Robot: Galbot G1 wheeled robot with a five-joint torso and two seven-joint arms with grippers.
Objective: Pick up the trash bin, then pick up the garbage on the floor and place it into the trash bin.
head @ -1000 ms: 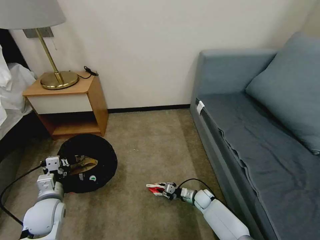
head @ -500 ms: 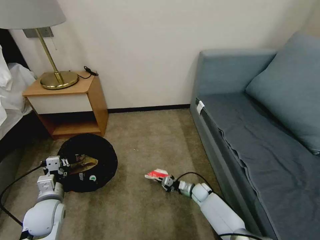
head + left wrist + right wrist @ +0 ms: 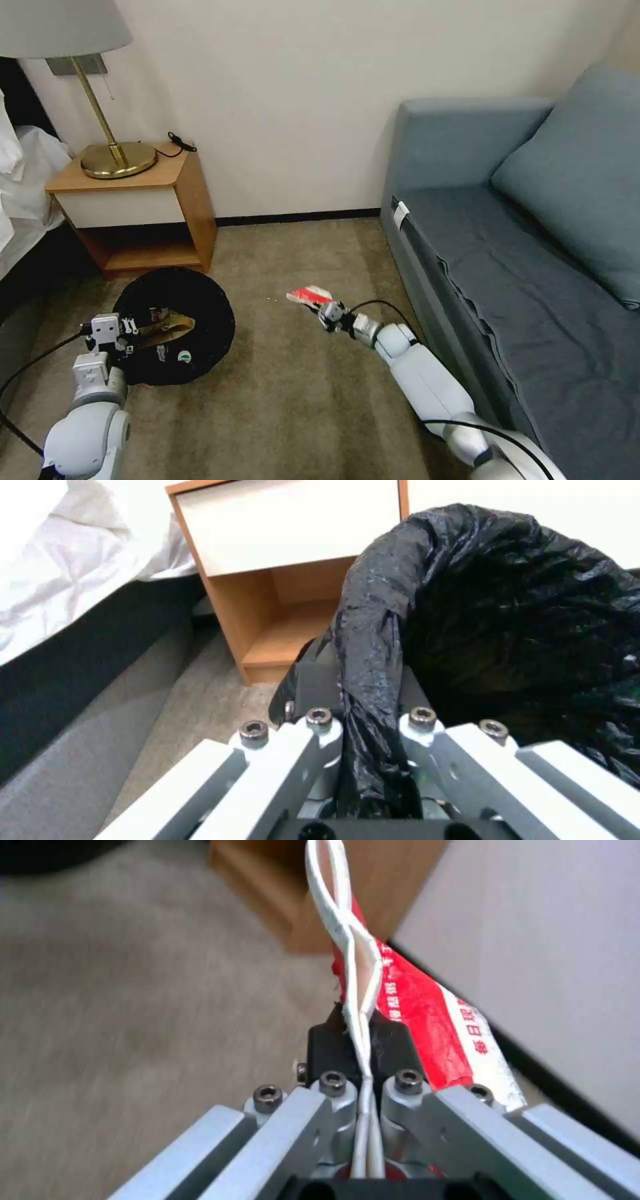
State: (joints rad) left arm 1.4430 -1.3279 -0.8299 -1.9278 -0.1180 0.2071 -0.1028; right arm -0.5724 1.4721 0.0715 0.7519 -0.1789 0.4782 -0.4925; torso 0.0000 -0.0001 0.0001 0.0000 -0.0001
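The red-and-white packet [image 3: 308, 295] hangs above the carpet [image 3: 293, 400], pinched edge-on in the right gripper [image 3: 325, 311], right of the bin [image 3: 200, 300]. Open carpet lies between them. The left gripper [image 3: 123, 331] clamps the bin's near-left rim; litter lies inside. The nightstand [image 3: 193, 200] stands just beyond, the sofa [image 3: 427, 280] at right.

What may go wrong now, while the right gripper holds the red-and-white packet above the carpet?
1. The right gripper pinches only the thin edge of the red-and-white paper packet; it might slip out.
2. The left gripper clamps the round black bag-lined trash bin by its rim alone, so the bin may tilt.
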